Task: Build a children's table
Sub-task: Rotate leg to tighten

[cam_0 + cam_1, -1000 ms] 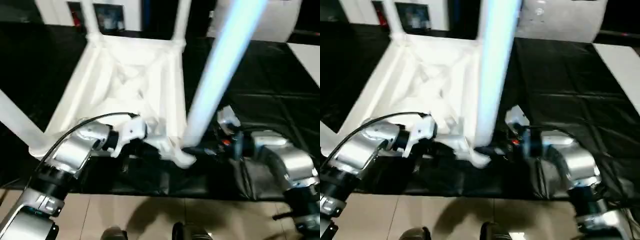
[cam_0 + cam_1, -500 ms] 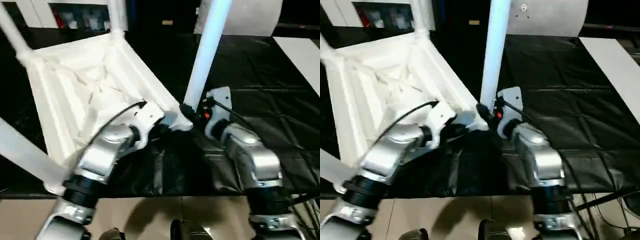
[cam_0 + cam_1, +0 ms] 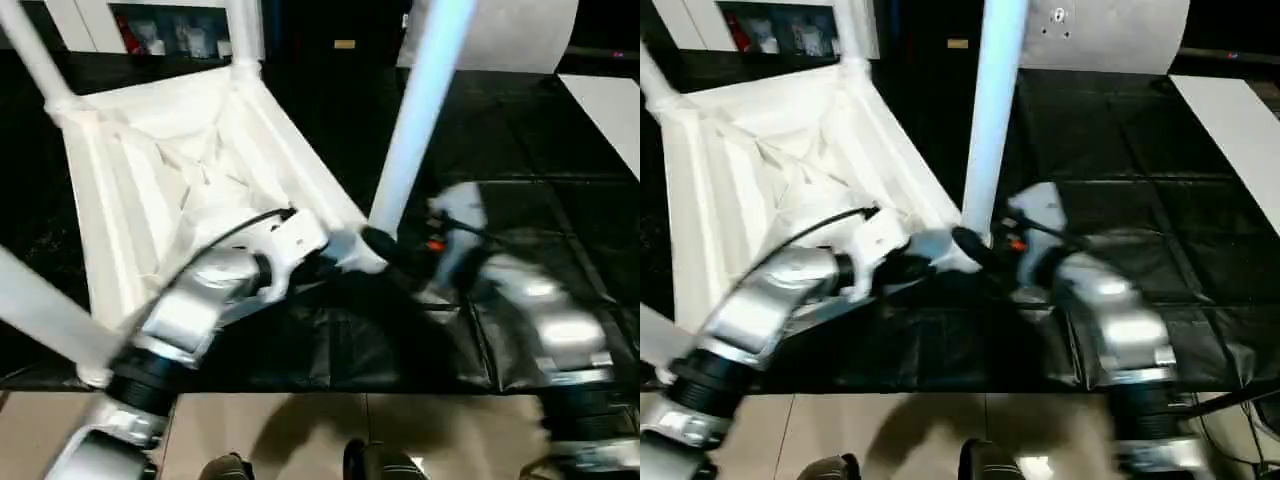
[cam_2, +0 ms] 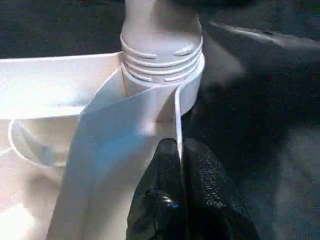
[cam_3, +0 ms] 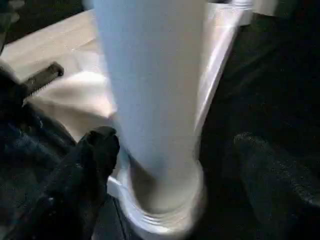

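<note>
Left pincer [image 4: 179,165]: fingers pressed together on a thin rib of the tabletop [image 3: 190,170], just beside the near corner socket [image 4: 162,65]. It has the rib clamped between the pads; the grip looks narrow, right at the rib's edge.

Right pincer [image 5: 170,165]: spread wide around the base of the near leg [image 3: 420,110], 1 finger [image 5: 95,160] on each side, neither visibly pressing on the tube. It holds nothing as seen; the leg stands in the gap.

Leg: upright, lower end seated in the corner socket, threaded collar showing just above the socket rim. How deep it sits cannot be told.

Tabletop: upside down on the black-sheeted table [image 3: 1160,150], ribbed underside up, turned so 1 corner points toward the robot. 2 more legs [image 3: 245,30] rise from the far corners; another leg [image 3: 45,315] crosses the lower left of the head view.

Judgement: near leg is in place, and the right pincer is open at its base, either to let go or to re-grip for another turn.

Risks:
1. If the leg is only part-way home, it may lean or lift out once unsupported; cause: too few turns.
2. Left grip on a thin rib could slip or flex the plastic if the tabletop is dragged; cause: narrow contact.
3. A wide finger could clip the leg when the right arm pulls back and nudge the tabletop toward the table's near edge, which lies close.
</note>
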